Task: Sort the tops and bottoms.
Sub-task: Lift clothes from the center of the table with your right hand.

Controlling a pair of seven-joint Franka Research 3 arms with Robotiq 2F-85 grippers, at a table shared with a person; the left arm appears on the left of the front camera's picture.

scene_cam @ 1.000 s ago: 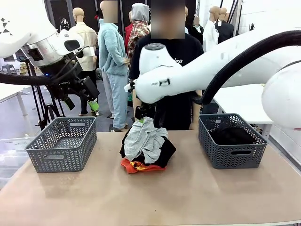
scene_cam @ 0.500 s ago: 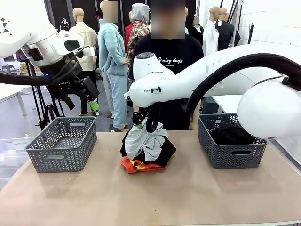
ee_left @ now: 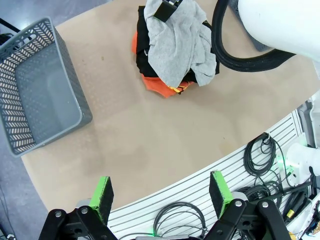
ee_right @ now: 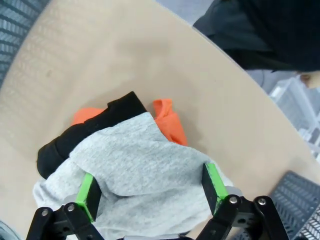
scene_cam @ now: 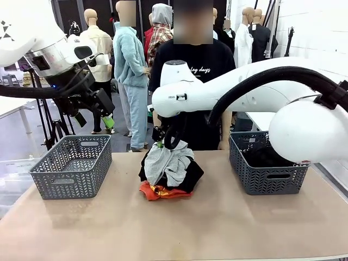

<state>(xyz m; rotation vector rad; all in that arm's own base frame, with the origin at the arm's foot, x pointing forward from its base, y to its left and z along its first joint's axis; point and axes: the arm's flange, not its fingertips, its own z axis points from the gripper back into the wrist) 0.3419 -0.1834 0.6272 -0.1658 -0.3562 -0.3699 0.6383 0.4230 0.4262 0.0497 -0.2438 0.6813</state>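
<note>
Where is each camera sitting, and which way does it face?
Front: fixed between the arms, facing across the table toward the person; both arms show, right gripper at the pile.
Left wrist: high over the table's left side, looking down at the left basket and pile; left gripper open.
Right wrist: just above the pile, looking down on the grey top; open jaws frame it.
Shared: both wrist views show the grey top.

Both arms have smooth, rounded white shells. The right arm (scene_cam: 234, 92) carries a thick black hose (scene_cam: 283, 73) and a small dark wrist marking, too small to read. The left arm (scene_cam: 38, 38) shows a silver collar (scene_cam: 51, 57) above black wrist hardware. The left gripper (ee_left: 160, 177) and right gripper (ee_right: 147, 172) have black linkages, silver screws and green pads (ee_left: 103, 197).
</note>
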